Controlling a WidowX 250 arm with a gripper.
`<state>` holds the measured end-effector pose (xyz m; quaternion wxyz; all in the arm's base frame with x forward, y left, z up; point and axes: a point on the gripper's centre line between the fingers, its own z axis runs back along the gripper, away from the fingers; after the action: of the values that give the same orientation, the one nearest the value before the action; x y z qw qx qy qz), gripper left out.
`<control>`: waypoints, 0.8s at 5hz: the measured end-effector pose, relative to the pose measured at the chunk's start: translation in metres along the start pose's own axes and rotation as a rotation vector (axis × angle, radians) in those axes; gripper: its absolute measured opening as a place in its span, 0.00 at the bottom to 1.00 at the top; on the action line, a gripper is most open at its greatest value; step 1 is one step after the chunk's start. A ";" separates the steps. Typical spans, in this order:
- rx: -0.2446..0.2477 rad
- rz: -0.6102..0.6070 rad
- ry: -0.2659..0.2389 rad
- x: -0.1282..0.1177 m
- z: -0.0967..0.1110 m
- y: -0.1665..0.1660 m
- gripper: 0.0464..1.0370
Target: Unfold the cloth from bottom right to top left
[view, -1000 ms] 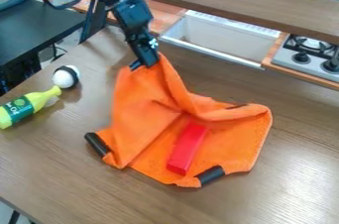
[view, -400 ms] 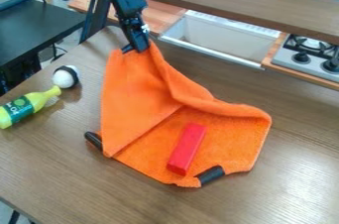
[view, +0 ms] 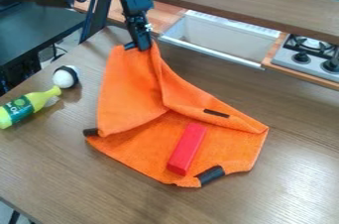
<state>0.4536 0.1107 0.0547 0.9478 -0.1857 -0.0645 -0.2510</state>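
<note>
Fingers point(view: 143, 44) clamped on fuzzy, creased orange cloth point(view: 129, 89); smooth oblong red block point(view: 187, 148) atop.

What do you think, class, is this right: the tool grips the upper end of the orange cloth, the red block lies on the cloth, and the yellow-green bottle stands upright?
Not quite: the camera view shows the yellow-green bottle lying on its side. As stated, the tool grips the upper end of the orange cloth, and the red block lies on the cloth.
</note>
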 end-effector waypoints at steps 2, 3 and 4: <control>-0.002 -0.012 0.044 0.000 -0.010 0.015 0.02; 0.030 -0.042 0.034 0.004 -0.004 0.019 0.02; 0.072 -0.072 0.039 0.006 0.003 0.022 0.02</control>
<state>0.4700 0.1263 0.0515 0.9454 -0.1442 -0.0617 -0.2858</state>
